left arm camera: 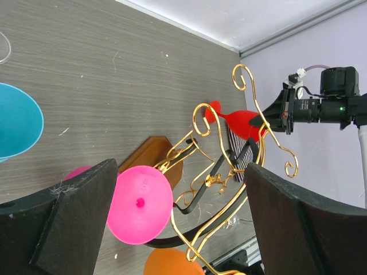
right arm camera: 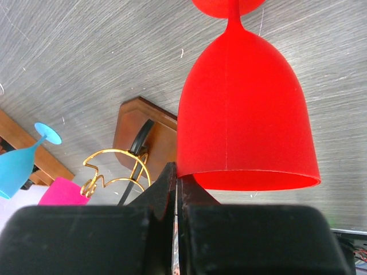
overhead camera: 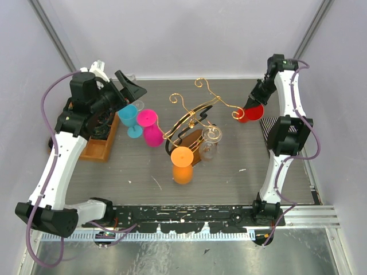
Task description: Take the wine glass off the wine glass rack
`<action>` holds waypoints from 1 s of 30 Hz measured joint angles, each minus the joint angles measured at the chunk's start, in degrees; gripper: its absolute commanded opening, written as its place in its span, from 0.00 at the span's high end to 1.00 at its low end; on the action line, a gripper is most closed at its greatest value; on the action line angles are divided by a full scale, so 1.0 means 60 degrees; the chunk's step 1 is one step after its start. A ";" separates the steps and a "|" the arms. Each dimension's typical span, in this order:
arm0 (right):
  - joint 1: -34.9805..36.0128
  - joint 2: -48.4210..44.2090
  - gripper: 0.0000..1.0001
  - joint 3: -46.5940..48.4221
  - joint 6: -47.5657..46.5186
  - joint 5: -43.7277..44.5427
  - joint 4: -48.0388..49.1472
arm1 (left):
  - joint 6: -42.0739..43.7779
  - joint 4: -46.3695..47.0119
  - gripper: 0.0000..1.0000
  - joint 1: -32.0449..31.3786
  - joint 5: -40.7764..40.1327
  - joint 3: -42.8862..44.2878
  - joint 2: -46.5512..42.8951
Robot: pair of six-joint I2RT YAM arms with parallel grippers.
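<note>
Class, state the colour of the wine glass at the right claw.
Red. The wine glass shows best in the right wrist view.

The red wine glass [right arm camera: 241, 114] loses its foot at the right wrist view's top edge

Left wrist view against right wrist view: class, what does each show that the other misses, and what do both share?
Only the left wrist view shows the orange glass and the open left pincer.

Only the right wrist view shows the wooden tray and, close up, the right pincer shut on the rim of the red wine glass.

Both show the red wine glass, the wine glass rack with its gold wire and brown base, the blue glass and the pink glass.
</note>
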 measured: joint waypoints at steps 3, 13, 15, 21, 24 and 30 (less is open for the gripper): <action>0.0000 -0.0109 0.99 -0.0102 0.0200 0.0047 0.0040 | 0.0000 -0.0076 0.02 0.0000 -0.0066 0.0000 -0.0142; 0.0000 -0.0029 0.98 0.0091 0.0623 0.0015 0.0004 | 0.0007 -0.0455 0.01 0.0000 -0.0175 0.0007 -0.0299; -0.0007 0.0069 0.89 0.0248 0.0637 0.0007 -0.0029 | 0.0007 -0.0470 0.02 0.0000 -0.0204 0.0007 -0.0331; -0.0018 0.0546 0.71 0.1213 0.0834 -0.0084 -0.0087 | 0.0011 -0.0477 0.01 0.0000 -0.0277 0.0007 -0.0346; -0.0022 0.0739 0.63 0.1716 0.0936 -0.0182 -0.0091 | 0.0040 -0.0477 0.01 0.0000 -0.0306 0.0007 -0.0346; -0.0062 0.0940 0.29 0.2481 0.1166 -0.0324 -0.0098 | 0.0157 -0.0488 0.01 0.0000 -0.0393 0.0047 -0.0310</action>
